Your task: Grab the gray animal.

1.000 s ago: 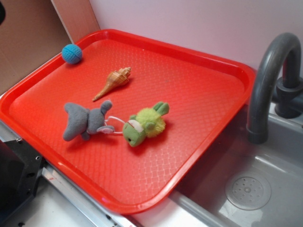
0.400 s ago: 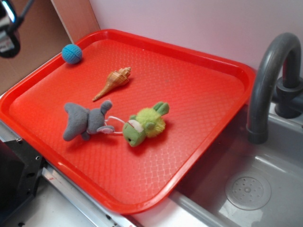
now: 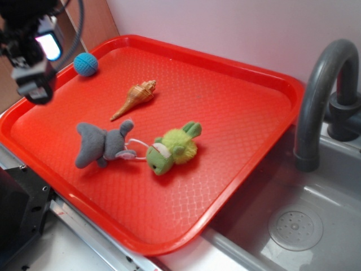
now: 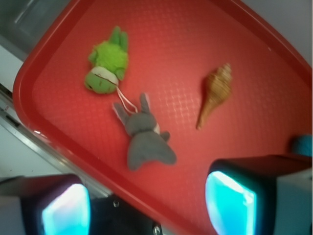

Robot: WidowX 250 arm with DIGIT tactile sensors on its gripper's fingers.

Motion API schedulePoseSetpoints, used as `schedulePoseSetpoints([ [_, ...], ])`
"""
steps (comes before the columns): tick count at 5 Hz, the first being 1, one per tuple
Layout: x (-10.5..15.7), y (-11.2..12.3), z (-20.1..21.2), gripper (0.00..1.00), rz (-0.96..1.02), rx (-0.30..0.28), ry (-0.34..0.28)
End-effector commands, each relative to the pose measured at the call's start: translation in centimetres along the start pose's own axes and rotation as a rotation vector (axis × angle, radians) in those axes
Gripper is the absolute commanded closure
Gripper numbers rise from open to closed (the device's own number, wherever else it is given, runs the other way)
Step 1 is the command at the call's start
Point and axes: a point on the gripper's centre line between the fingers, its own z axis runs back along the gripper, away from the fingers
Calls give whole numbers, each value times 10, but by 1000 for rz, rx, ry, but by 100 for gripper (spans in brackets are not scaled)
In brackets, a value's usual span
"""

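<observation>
1. Jaws first: your gripper (image 4: 146,205) hangs wide open and empty above the tray's 9 o'clock edge in the exterior view, both pads (image 4: 230,203) showing well apart at the bottom of the wrist view.
2. Below lies the red tray (image 3: 237,141), on the worktop just beside a gray sink (image 3: 316,226).
3. At about 8 o'clock from the tray's centre lies the gray animal (image 3: 101,145), flat on its side, touching nothing but its loop cord.
4. Just beside it, at its 3 o'clock, is the green plush (image 3: 172,149); the loop reaches toward it.
5. You should expect a light, soft, squashable toy. Take the thick body rather than an ear or the loop.
6. Farther off are a shell (image 3: 135,97) and a blue ball (image 3: 86,64).
</observation>
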Motion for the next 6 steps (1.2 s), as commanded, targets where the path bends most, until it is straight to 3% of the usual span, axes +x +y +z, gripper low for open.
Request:
schedulePoseSetpoints([
  [1,23,-9,-52,0,-81,7,71],
  [3,26,-15,-109,0,-150,-52,193],
  [5,6,-8,-137,0,-63,-25,351],
  [6,4,-8,-134,100,-65,-15,349],
])
